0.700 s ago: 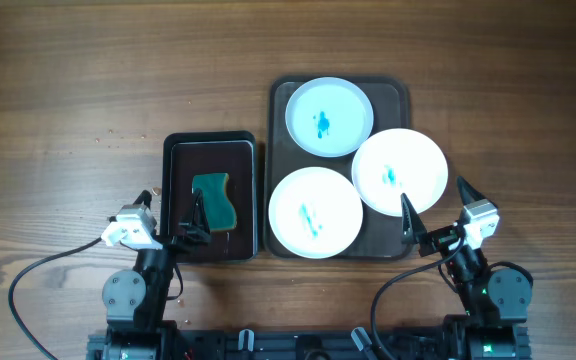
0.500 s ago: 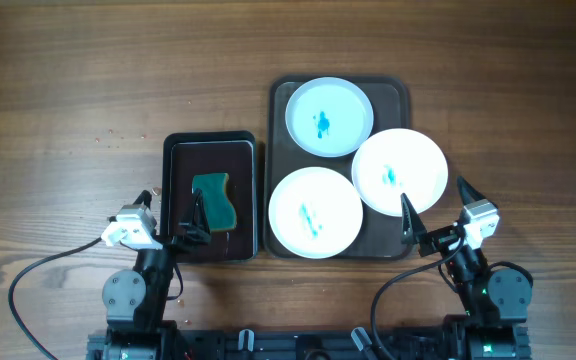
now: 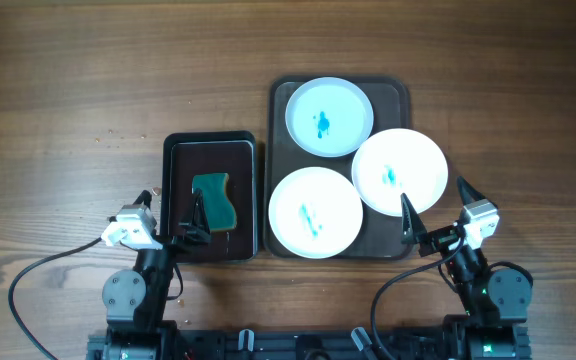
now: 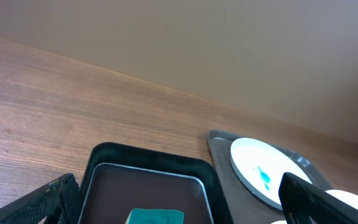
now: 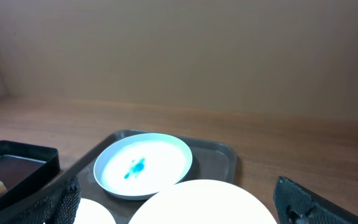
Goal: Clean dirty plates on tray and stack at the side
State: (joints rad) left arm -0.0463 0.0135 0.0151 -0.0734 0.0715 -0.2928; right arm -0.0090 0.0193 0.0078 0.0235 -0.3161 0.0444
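Three white plates with blue-teal smears lie on the dark tray (image 3: 393, 92): a far plate (image 3: 329, 117), a right plate (image 3: 400, 171) that overlaps the tray's right rim, and a near-left plate (image 3: 315, 212). My left gripper (image 3: 173, 206) stands open at the near end of the small black tray, with nothing between its fingers. My right gripper (image 3: 435, 203) is open too, just behind the right plate's near edge. In the right wrist view the right plate (image 5: 197, 202) fills the space before the right gripper (image 5: 179, 202), with the far plate (image 5: 143, 165) beyond it.
A small black tray (image 3: 211, 148) holding a teal sponge (image 3: 214, 200) sits left of the big tray. In the left wrist view the left gripper (image 4: 179, 200) faces the sponge (image 4: 156, 216). Bare wooden table lies to the left, the far side and the right.
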